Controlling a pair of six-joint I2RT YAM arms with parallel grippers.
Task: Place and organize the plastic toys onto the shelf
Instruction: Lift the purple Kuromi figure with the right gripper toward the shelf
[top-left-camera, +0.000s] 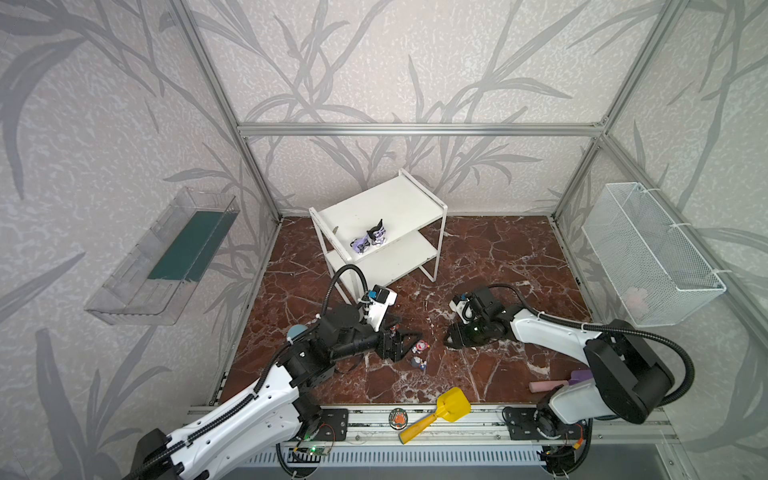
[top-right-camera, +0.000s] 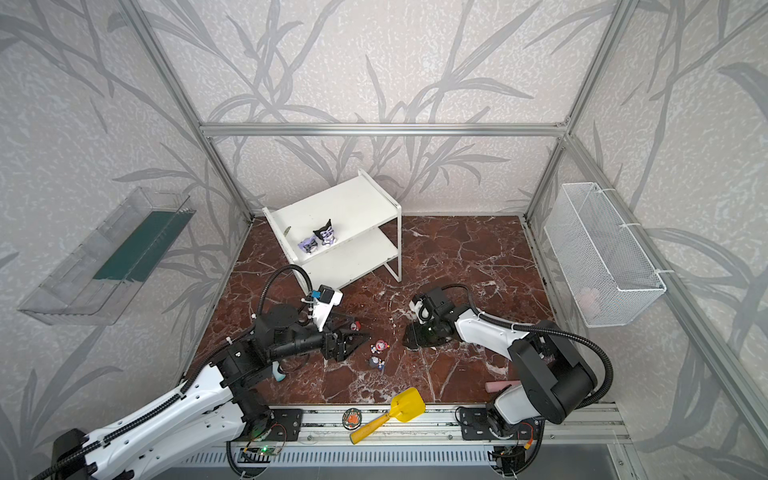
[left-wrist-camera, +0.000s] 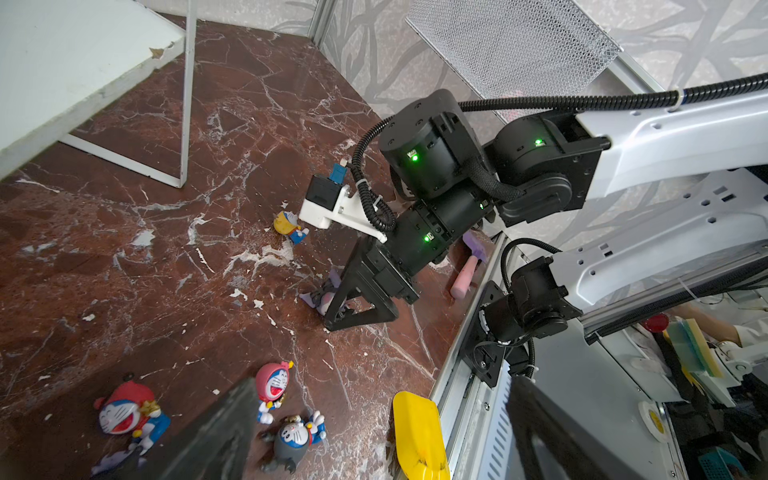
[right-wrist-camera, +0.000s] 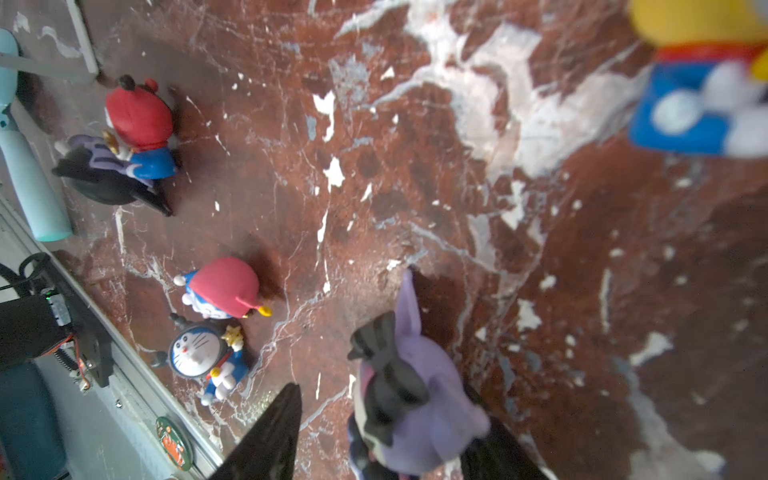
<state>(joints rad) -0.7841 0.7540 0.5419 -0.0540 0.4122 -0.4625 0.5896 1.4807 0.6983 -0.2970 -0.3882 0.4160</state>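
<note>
Your left gripper (left-wrist-camera: 380, 388) gapes wide, holding nothing | pink-headed toy (left-wrist-camera: 272, 382) and grey-headed toy (left-wrist-camera: 293, 436) lie between its fingers, close to one | your right gripper (right-wrist-camera: 395, 407) straddles a purple toy (right-wrist-camera: 419, 386), jaws parted, floor showing beside one finger | pair of toys (top-left-camera: 369, 240) sits on the shelf (top-left-camera: 386, 203), well beyond both grippers.

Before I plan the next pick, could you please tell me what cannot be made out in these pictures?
Purple figurine: hidden under the right claw in both top views, blurred in the right wrist view.
Yellow-headed figurine: cut off by the right wrist view's edge, blurred.
Pink thing in the wire basket: veiled by mesh in both top views, unidentifiable.
</note>
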